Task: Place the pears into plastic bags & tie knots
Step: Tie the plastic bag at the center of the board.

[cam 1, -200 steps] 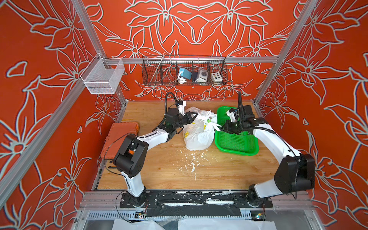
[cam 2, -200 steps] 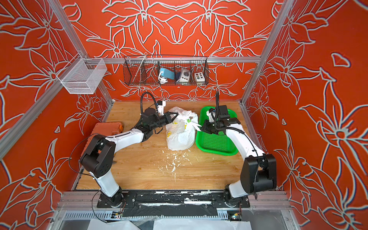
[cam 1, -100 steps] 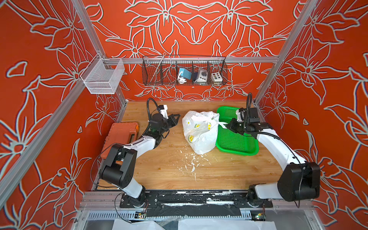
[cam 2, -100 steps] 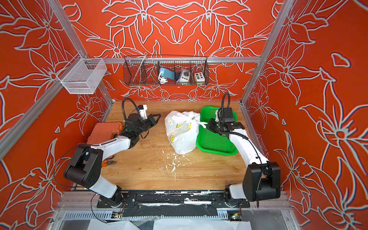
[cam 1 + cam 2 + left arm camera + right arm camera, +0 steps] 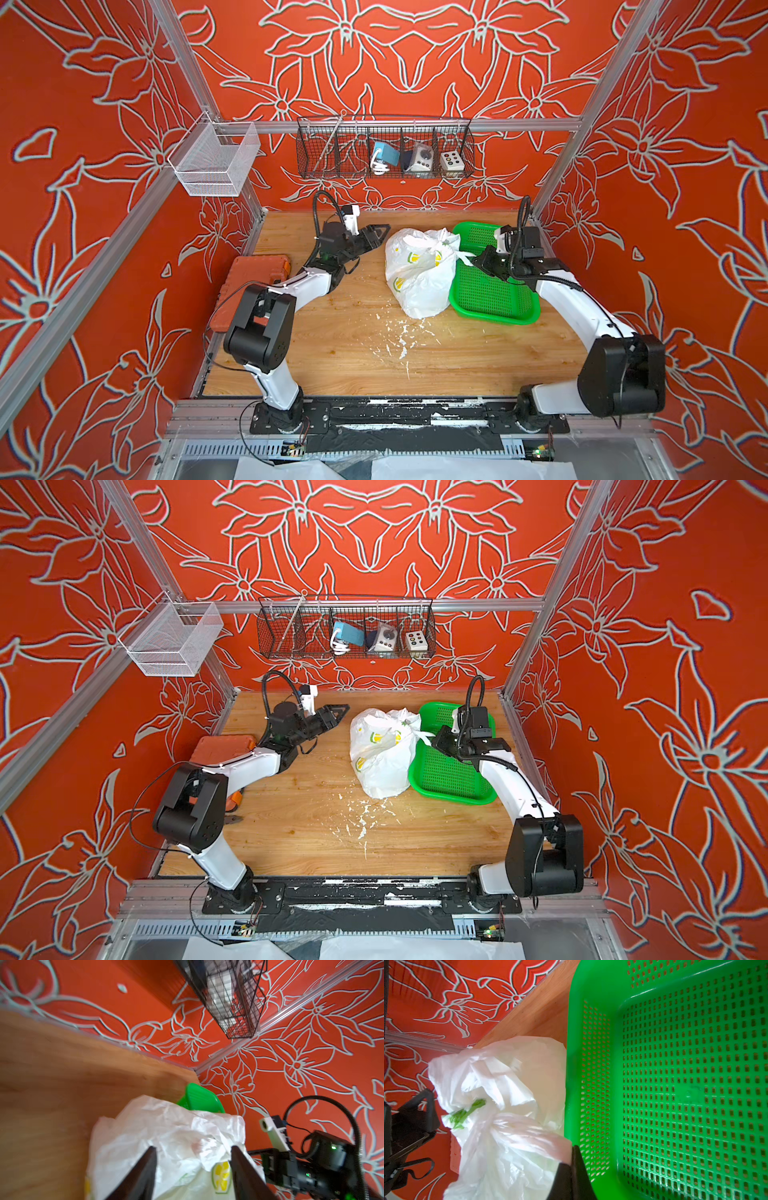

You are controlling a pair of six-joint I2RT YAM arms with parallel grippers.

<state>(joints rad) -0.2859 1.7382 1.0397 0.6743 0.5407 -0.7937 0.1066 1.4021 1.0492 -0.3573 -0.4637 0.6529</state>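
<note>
Bag: white citrus-print carrier bag (image 5: 417, 274), bulging, stands on the wooden table (image 5: 332, 353) and leans against the green mesh tray (image 5: 490, 291).
Pears: none visible, presumably inside the bag.
Left arm: left gripper (image 5: 379, 235) is empty with jaws apart, near the bag and not touching it.
Right arm: right gripper (image 5: 477, 262) is clamped on a white strip end (image 5: 464, 258) at the bag's twisted neck.
Risk, pull: with only one side held, tugging may drag or topple the bag instead of tightening the knot.
Risk, film: the thin plastic may tear.
Unclear: whether the knot is tight.
</note>
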